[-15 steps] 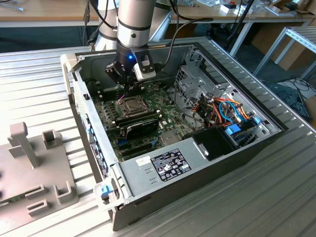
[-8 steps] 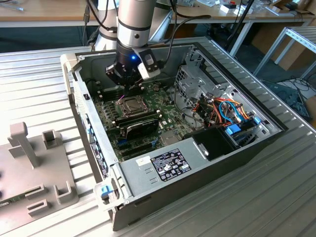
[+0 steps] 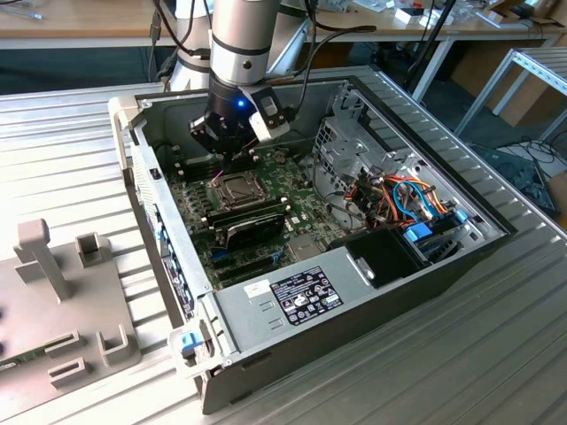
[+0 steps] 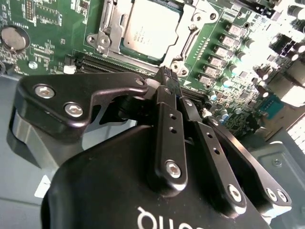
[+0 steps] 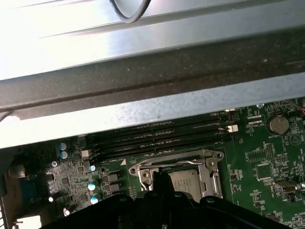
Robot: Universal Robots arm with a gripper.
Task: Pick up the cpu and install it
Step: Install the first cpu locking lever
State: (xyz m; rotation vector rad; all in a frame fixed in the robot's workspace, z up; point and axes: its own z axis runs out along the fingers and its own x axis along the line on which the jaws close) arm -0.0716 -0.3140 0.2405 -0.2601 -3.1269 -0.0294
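Observation:
The cpu (image 4: 150,26) lies flat in the motherboard socket, its dull silver top framed by the socket's metal bracket (image 4: 107,33). It also shows in the first wrist view as the cpu (image 5: 186,182), and in the exterior view as the cpu (image 3: 233,187) in the middle of the green board. My gripper (image 4: 165,75) hangs just above the board beside the socket, with the black fingers (image 4: 167,119) closed together and nothing between them. In the exterior view my gripper (image 3: 232,159) is low inside the open computer case, just behind the socket.
Long black memory slots (image 5: 157,138) run beside the socket, next to the case wall (image 5: 152,76). A metal drive cage (image 3: 345,146), coloured cables (image 3: 403,199) and a labelled power supply (image 3: 301,297) fill the exterior view's right. A grey fixture (image 3: 62,301) stands on the exterior view's left.

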